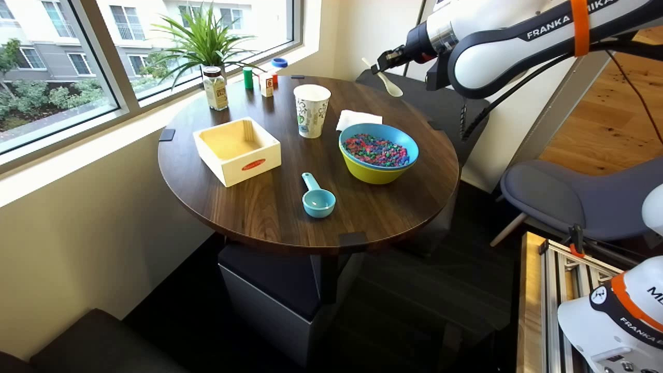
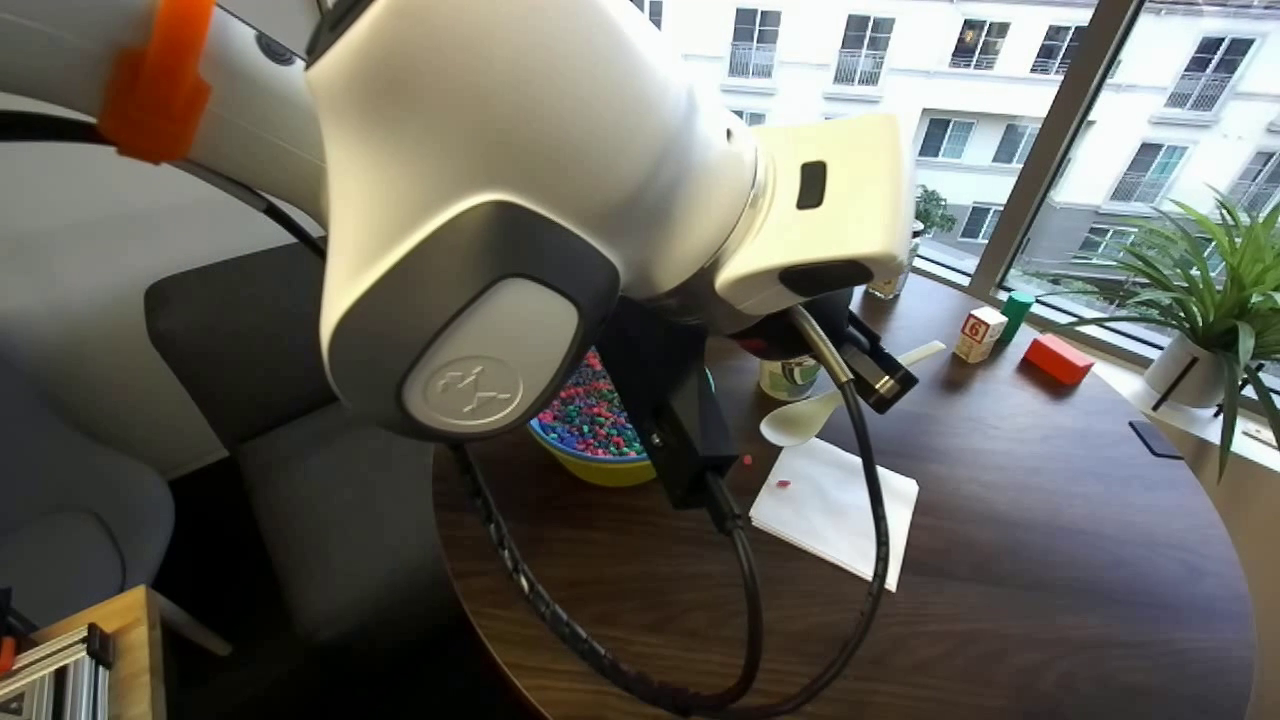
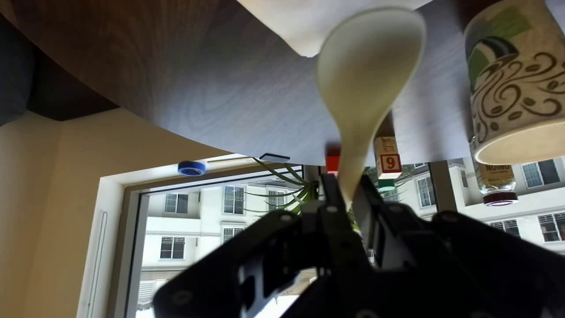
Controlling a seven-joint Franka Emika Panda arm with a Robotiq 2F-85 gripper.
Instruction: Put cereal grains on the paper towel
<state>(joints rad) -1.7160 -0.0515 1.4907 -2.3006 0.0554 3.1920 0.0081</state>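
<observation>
Gripper (image 3: 348, 190) pinching spoon handle (image 3: 353, 160), scoop likely light, loose grains (image 1: 376, 150) at the table's (image 1: 259, 210) three o'clock in an exterior view.

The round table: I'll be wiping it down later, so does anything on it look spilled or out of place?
Yes, in an exterior view a small red grain lies on bare tabletop between the stacked bowls and the paper towel. It looks spilled, being on neither.
</observation>
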